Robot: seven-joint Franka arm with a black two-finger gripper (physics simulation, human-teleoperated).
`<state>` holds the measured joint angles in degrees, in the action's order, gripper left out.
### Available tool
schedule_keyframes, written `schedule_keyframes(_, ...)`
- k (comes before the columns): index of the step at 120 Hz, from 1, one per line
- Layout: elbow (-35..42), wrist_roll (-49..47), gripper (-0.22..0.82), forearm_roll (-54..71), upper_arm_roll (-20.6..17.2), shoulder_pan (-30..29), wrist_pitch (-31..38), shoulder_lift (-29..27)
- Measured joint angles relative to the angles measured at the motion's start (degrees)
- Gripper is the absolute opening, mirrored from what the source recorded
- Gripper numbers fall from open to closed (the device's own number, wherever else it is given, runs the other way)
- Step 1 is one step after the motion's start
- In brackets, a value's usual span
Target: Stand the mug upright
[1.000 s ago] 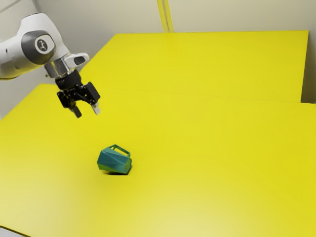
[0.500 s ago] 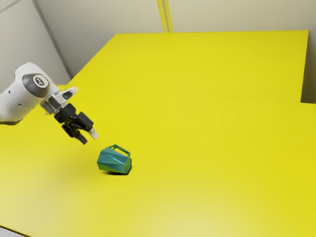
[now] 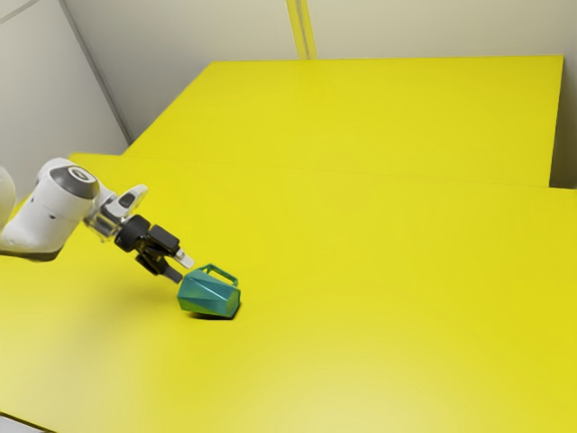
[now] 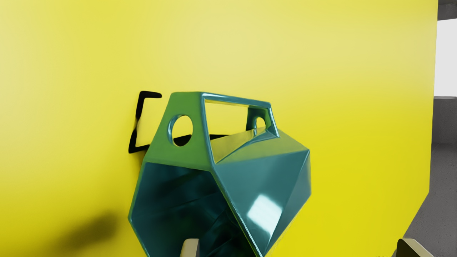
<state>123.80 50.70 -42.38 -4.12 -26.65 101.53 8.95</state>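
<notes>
Mug (image 3: pixel 209 294) lying on its side on table (image 3: pixel 379 271), handle (image 4: pixel 235 99) up! Claw (image 3: pixel 184 271) wide, just beside mug's mouth (image 4: pixel 178 192), likely angled so pinching mug's wall (image 4: pixel 246 178) can swing base (image 3: pixel 233 304) down.

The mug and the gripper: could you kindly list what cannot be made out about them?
Mug, wrist view: inner depths, in shadow; lower part, cut off by the bottom edge.
Mug, exterior view: side it lies on, hidden by its body.
Gripper, exterior view: any contact with the mug, too small to tell.
</notes>
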Motion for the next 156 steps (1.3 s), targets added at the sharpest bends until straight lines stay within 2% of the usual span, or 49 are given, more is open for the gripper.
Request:
schedule_keyframes(33,1.1,3.4,0.59,-3.2,0.0,-1.1,-3.1,3.1)
schedule_keyframes(64,1.0,5.6,0.29,-4.4,-0.1,-2.4,-5.1,3.6)
schedule_keyframes(113,-0.4,8.0,-0.06,-5.7,-0.6,-2.5,-5.8,3.6)
schedule_keyframes(131,-0.6,9.5,-0.13,-7.2,-0.6,-2.5,-5.5,3.6)
schedule_keyframes(156,-0.7,11.1,-0.16,-7.7,-0.6,-2.4,-5.2,3.6)
